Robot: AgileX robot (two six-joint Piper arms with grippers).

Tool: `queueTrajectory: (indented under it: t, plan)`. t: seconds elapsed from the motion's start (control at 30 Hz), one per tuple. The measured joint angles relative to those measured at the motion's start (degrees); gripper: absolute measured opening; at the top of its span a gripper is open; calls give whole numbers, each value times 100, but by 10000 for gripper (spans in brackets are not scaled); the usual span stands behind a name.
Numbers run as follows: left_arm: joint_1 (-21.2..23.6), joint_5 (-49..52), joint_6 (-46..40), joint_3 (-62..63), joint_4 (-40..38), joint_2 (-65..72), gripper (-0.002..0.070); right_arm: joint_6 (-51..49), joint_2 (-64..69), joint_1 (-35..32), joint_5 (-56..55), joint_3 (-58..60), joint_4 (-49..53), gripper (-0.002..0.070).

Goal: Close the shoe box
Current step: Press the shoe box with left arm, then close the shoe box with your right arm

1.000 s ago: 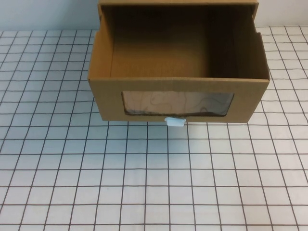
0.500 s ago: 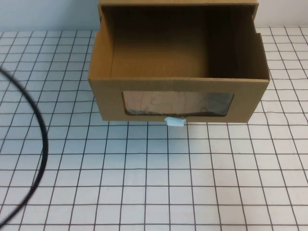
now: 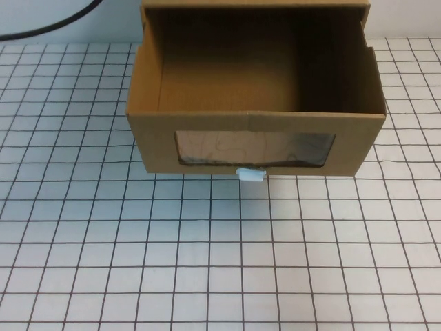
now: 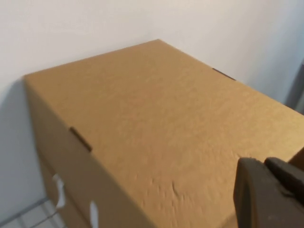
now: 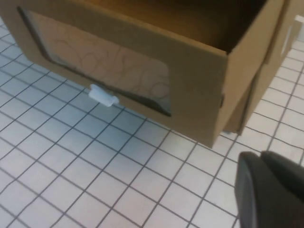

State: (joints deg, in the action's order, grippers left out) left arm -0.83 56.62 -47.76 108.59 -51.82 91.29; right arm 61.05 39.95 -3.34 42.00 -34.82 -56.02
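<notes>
The shoe box [image 3: 155, 148] is a brown cardboard drawer pulled out toward me from its sleeve [image 3: 255, 4], open and empty inside. Its front has a clear window [image 3: 255, 148] with a small white pull tab [image 3: 250, 174] just below. Neither gripper shows in the high view. My left gripper [image 4: 263, 166] is shut and empty, well above the height of the box's closed top [image 4: 156, 118], near the wall. My right gripper [image 5: 261, 161] is shut and empty, high over the table in front of the drawer's right corner; the window [image 5: 104, 61] and tab [image 5: 103, 95] show there.
The box stands on a white gridded table [image 3: 207, 262] against a pale wall. A black cable [image 3: 62, 24] arcs across the far left corner. Open tabletop lies in front of the drawer.
The black cable has swung from the left side of the table up to the far left corner. The drawer has not moved.
</notes>
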Motion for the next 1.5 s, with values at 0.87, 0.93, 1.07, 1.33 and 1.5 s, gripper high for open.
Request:
queueTrajectory:
  t: [0.87,0.93,1.07,1.33,1.5]
  plan:
    - [-1165,452,1729,4421,989,4199,-2,151,2534,2501,338,-1678,357,-13]
    - [-1165,452,1810,4433,1079,4199,-2,151,2665,2577,303,-1809,357,-13]
    - [-1165,452,1873,4463,1135,4199,-2,151,2928,2648,240,-2079,390,-13]
    - [-1165,452,1923,4463,1135,4199,-3,151,3585,2911,227,-2583,583,-13]
    - [-1165,431,1963,4463,1096,4243,-2,151,4081,3180,227,-3005,605,-13]
